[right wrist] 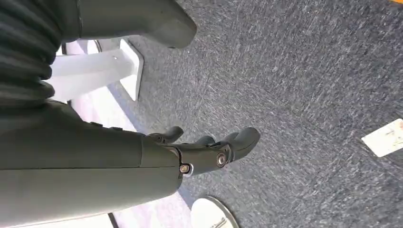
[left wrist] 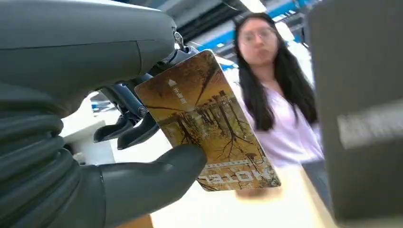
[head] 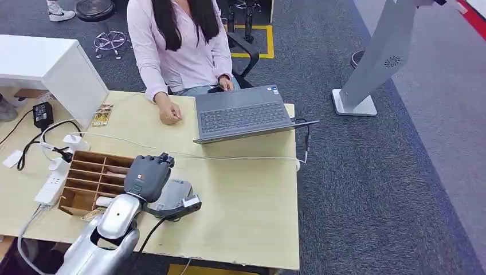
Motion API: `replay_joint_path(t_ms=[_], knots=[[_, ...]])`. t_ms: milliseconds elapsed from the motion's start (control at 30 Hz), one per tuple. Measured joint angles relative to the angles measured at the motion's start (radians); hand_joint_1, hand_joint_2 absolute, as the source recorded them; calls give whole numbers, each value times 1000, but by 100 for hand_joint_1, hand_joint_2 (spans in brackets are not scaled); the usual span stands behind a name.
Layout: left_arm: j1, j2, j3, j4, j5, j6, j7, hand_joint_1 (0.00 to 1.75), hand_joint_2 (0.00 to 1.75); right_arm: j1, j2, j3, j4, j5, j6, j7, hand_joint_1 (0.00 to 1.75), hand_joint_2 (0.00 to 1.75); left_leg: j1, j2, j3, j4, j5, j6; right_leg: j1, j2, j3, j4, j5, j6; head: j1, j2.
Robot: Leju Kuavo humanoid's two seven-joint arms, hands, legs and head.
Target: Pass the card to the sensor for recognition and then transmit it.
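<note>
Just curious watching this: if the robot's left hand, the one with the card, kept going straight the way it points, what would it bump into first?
Probably the white cable across the table, then the open laptop. The left hand holds the card toward them, though depth is unclear.

Readable text: one word on the card

The card (left wrist: pixel 206 124), pinched in the left hand (left wrist: pixel 95 142), carries a picture of trees in golden-brown tones. Along one short edge runs a pale band with the word "HOTEL" in light capital letters, which appears upside down in the left wrist view. Near the opposite corner sits a small white triangle mark with a short column of small white characters under it, too small and blurred to read. A fine line of print sits beside the "HOTEL" band and cannot be made out. Another small card (head: pixel 102 116) on the surface (head: pixel 246 195) has markings too tiny to read.
</note>
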Motion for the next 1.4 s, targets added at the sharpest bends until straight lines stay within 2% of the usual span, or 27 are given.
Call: replay_joint_path(t_ms=[67,167,233,467,500,533,667,733,833,933,1033,1367,1400], knots=[[-28,5,32,1,21,-36,-22,175,175,0,0,0,0,2,1,-5,0,175,0,0,0,0,0,0,0,0,0,0,0,0,-1,0],[-65,24,74,22,54,-157,-70,175,175,0,0,0,0,2,3,-9,0,175,0,0,1,0,0,0,0,0,0,0,0,0,-2,0],[-79,37,86,48,74,-196,-87,175,175,0,0,0,0,3,4,-8,0,175,0,0,0,0,1,0,0,0,0,1,0,0,-1,0],[-96,52,95,79,88,-192,-83,175,175,0,0,-1,0,8,4,-5,0,175,0,0,-1,0,1,0,0,0,0,0,0,0,-1,0],[-96,52,95,80,88,-181,-71,175,175,0,0,-1,0,8,4,-5,0,175,0,0,-1,0,1,0,0,0,0,0,0,0,-1,0],[-96,51,97,80,79,-143,-53,175,175,0,0,-1,0,11,4,-3,0,175,0,0,-1,0,1,0,0,0,0,0,0,0,-1,0],[-105,41,137,69,17,79,31,175,175,0,0,0,0,32,5,-4,0,175,0,0,0,0,1,0,0,0,0,0,0,0,-1,0],[-134,42,175,69,-4,163,32,175,175,-2,0,1,0,46,7,-15,0,175,0,0,0,0,1,0,0,0,0,1,0,0,-1,0],[-226,57,245,125,-21,236,-20,175,175,-4,0,3,0,58,19,-22,0,175,0,-1,0,0,2,0,0,0,0,1,0,0,-2,0],[-296,68,304,190,-27,254,-53,175,175,-7,0,3,0,64,21,-23,0,175,0,0,0,0,3,0,0,0,0,1,1,-1,-3,0],[-328,70,330,230,-32,263,-56,175,175,-9,0,5,0,64,21,-23,0,175,0,-2,0,0,3,1,0,-2,0,1,1,-1,-2,0],[-419,75,356,342,-66,250,-45,175,175,-14,0,8,0,65,21,-15,0,175,0,-2,-1,0,3,1,0,-2,0,1,1,-1,-2,0],[-428,74,356,352,-67,252,-48,40,175,-14,0,8,0,65,21,-14,0,175,0,-2,-1,0,3,1,0,-2,0,1,1,-1,-2,0]])
